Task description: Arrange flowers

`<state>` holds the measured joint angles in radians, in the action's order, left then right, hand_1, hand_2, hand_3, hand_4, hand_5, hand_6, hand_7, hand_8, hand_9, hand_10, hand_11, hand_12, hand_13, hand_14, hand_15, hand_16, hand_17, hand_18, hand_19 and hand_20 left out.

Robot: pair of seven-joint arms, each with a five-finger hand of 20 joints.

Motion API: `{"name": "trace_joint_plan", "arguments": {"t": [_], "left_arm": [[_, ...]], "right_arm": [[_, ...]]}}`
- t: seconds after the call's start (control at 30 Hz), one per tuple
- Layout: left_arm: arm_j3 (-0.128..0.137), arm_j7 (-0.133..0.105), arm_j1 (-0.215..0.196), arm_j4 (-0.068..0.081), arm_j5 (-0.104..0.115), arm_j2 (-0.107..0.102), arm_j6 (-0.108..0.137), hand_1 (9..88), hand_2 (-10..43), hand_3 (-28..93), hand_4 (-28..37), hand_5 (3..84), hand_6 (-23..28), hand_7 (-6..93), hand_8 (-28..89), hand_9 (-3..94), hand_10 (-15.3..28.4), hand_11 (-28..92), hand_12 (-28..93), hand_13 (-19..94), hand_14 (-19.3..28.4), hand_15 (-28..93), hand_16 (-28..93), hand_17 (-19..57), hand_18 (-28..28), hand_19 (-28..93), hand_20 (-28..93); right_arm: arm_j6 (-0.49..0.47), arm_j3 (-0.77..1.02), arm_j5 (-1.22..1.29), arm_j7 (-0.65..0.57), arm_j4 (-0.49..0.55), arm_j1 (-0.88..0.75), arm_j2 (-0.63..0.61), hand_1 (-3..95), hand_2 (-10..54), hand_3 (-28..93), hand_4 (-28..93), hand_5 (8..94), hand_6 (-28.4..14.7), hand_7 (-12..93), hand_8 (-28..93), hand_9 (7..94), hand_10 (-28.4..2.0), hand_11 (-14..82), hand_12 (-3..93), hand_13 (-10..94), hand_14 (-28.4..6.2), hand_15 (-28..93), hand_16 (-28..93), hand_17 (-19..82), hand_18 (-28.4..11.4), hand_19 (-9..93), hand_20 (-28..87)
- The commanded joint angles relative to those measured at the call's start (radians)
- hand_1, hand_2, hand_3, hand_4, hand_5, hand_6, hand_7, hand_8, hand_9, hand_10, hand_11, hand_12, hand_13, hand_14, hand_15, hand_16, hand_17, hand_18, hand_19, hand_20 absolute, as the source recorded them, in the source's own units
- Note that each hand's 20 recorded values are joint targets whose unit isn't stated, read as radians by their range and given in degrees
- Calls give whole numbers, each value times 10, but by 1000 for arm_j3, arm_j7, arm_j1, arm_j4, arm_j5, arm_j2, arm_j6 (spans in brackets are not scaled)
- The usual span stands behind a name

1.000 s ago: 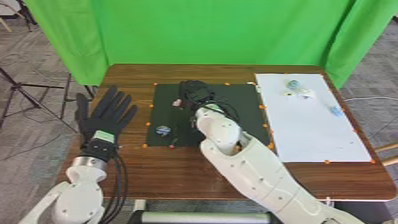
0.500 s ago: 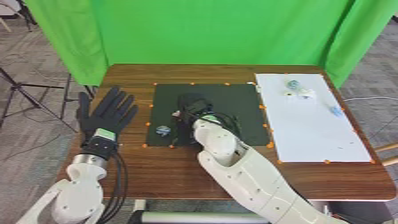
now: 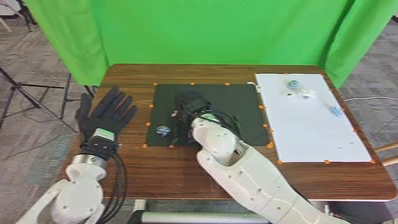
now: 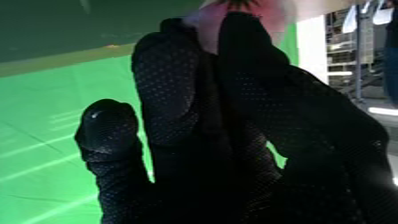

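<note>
Over the dark green mat (image 3: 240, 100) is my right hand (image 3: 192, 102), palm side hidden. In the right wrist view, the thumb and fingertips of my right hand (image 4: 169, 95) pinch a pink flower (image 4: 209, 27), whose far part is cut off. A blue flower (image 3: 163, 130) lies on the mat's left front part, to the left of my right wrist. My left hand (image 3: 105, 117) is at the table's left side, its fingers straight and spread, holding nothing. On the white sheet (image 3: 315, 135) lie a bluish flower (image 3: 293, 84), white flowers (image 3: 307, 93) and a light blue flower (image 3: 336, 110).
The brown wooden table (image 3: 169, 175) carries the mat and the sheet side by side, with small orange markers (image 3: 145, 146) around their edges. A green curtain (image 3: 213, 35) hangs behind the table.
My right hand has barely moved over the mat, and it still holds the pink flower. My left hand has stayed still.
</note>
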<state>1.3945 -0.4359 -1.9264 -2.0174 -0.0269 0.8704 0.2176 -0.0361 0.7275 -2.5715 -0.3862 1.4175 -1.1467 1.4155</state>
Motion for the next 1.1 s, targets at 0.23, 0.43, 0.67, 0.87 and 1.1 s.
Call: {"name": "trace_joint_plan", "arguments": {"t": [0.23,0.43,0.67,0.87,1.1], "left_arm": [[31,-18,-46,-24,19,3,17,219,169,709,-283,401,69,165,-106,345,135,253,78,238,143,426,-123,-46,135,380,86],[50,-37,-78,-39,20,1,12,221,169,715,-283,401,70,166,-106,344,136,250,79,238,142,424,-122,-45,135,379,85],[71,-34,-94,-47,10,-3,-6,223,168,712,-283,398,70,157,-103,340,135,231,81,240,142,398,-116,-44,135,369,85],[102,-68,-129,-64,8,-11,-7,222,169,706,-283,397,69,149,-98,339,132,219,89,242,141,381,-103,-42,134,360,88],[113,-103,-155,-72,22,-20,-3,214,179,693,-283,394,67,146,-96,333,132,212,93,243,141,380,-94,-43,135,358,93]], "right_arm": [[-87,60,70,-40,142,0,-31,501,-95,789,-283,638,-35,183,-124,674,-152,149,158,754,-51,545,375,452,-209,932,367],[-177,142,124,-61,272,-36,-94,462,-95,776,-283,589,-55,149,-111,633,-170,140,154,725,-88,595,292,442,-214,932,370],[-108,298,167,-167,363,-95,-261,437,-95,751,-260,562,-64,129,-102,605,-179,130,152,705,-99,618,244,429,-221,932,347],[-82,426,173,-256,310,-131,-416,410,-95,775,-248,532,-72,125,-98,532,-185,105,144,669,-109,621,236,413,-220,928,321],[-118,560,275,-356,257,-168,-533,402,-95,787,-254,502,-80,121,-99,481,-183,92,135,653,-126,611,207,420,-223,932,355]]}}
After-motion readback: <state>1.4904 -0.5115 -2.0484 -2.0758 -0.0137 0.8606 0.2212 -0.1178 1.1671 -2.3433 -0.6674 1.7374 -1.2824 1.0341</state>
